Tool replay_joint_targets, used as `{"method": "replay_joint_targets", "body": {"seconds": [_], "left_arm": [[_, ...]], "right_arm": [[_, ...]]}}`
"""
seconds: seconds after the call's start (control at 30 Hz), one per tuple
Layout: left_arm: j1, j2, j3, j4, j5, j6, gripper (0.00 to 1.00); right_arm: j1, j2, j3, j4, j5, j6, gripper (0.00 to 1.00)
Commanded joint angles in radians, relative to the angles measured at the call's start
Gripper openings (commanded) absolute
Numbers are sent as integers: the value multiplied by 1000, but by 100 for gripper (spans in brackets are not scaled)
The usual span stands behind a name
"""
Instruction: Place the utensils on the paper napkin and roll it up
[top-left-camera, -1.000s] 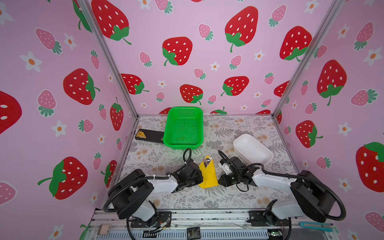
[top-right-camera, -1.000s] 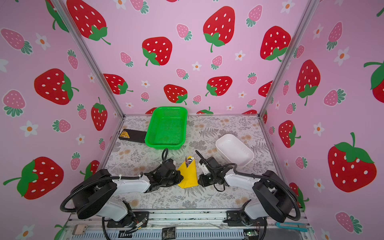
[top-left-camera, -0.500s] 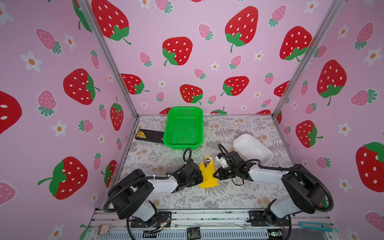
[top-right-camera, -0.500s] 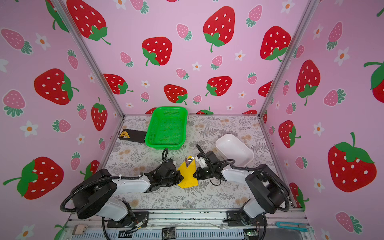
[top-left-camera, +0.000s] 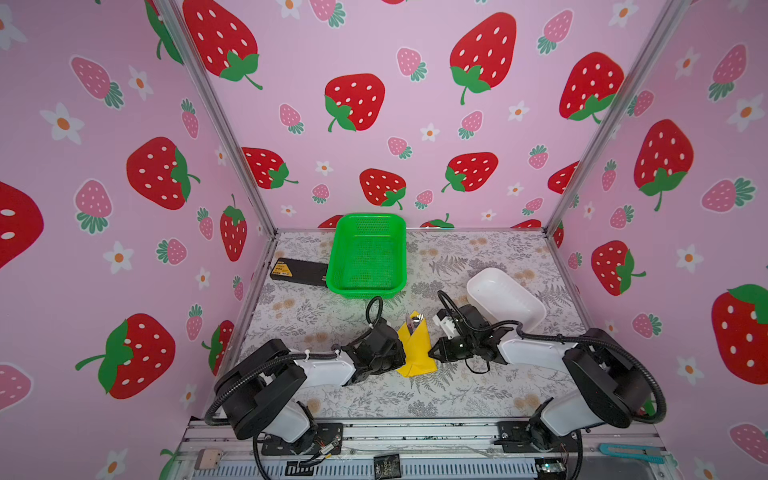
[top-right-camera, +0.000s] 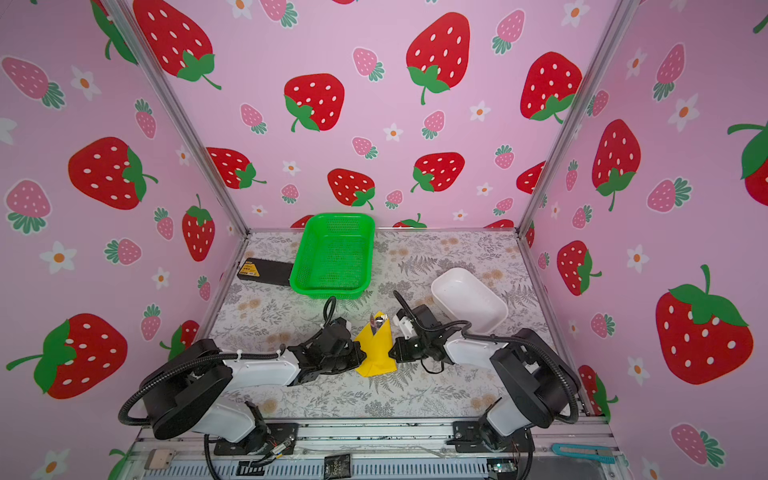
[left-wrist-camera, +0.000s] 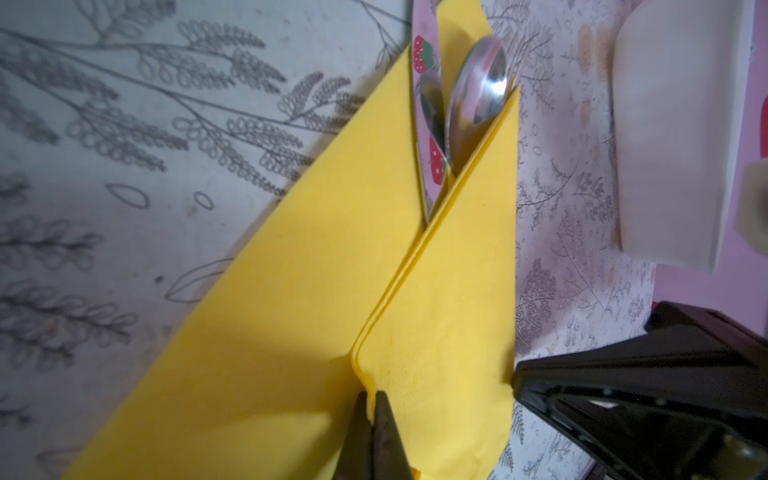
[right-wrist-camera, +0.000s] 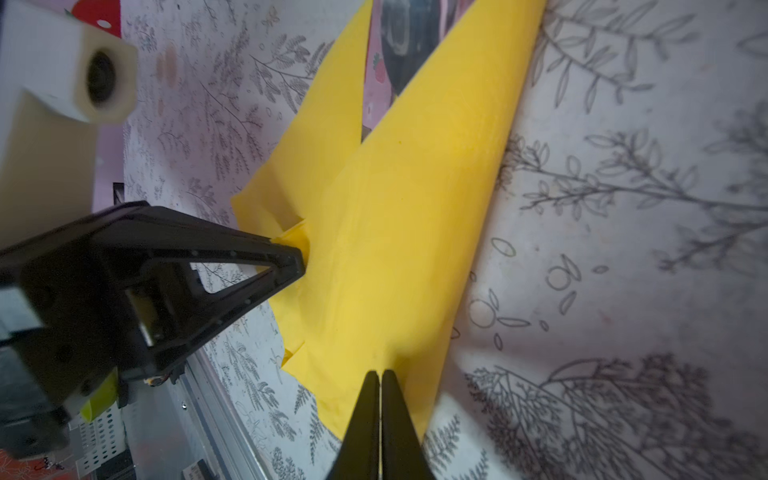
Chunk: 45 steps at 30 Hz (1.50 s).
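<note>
Folded paper napkin (top-left-camera: 417, 353) wraps utensils (left-wrist-camera: 478, 91).
Left gripper (left-wrist-camera: 371, 400) pinches its 9 o'clock fold; right gripper (right-wrist-camera: 380, 376), closed, touches 3 o'clock.

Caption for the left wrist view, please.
Left gripper shut on a fold of the yellow paper napkin, folded over the utensils, whose shiny ends poke out.
</note>
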Motion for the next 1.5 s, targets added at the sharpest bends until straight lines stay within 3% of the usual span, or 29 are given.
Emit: {"method": "replay_joint_targets", "body": {"seconds": [0.0, 0.33, 0.47, 0.63, 0.8, 1.07, 1.3, 1.47], "left_arm": [[-3, -15, -15, -41, -30, 12, 0], [-4, -12, -11, -41, -23, 12, 0], [-4, -17, -8, -45, -23, 15, 0], [4, -19, -2, -67, -21, 28, 0], [3, -34, -2, -75, -24, 31, 0], [4, -23, -4, -58, -17, 26, 0], [4, -39, -14, -71, -26, 28, 0], [4, -48, -24, -73, -32, 25, 0]], "right_arm": [[-27, -34, -5, 18, 1, 24, 7], [-38, 58, -25, 65, -65, 22, 7], [-40, 69, -35, 15, 18, 17, 7], [-38, 17, -32, 5, 15, 24, 8], [-38, -64, -58, 46, -72, 36, 8], [-4, 10, -87, 100, -161, 40, 9], [9, 65, -86, 45, -55, 32, 9], [9, -8, -101, 41, -48, 44, 9]]}}
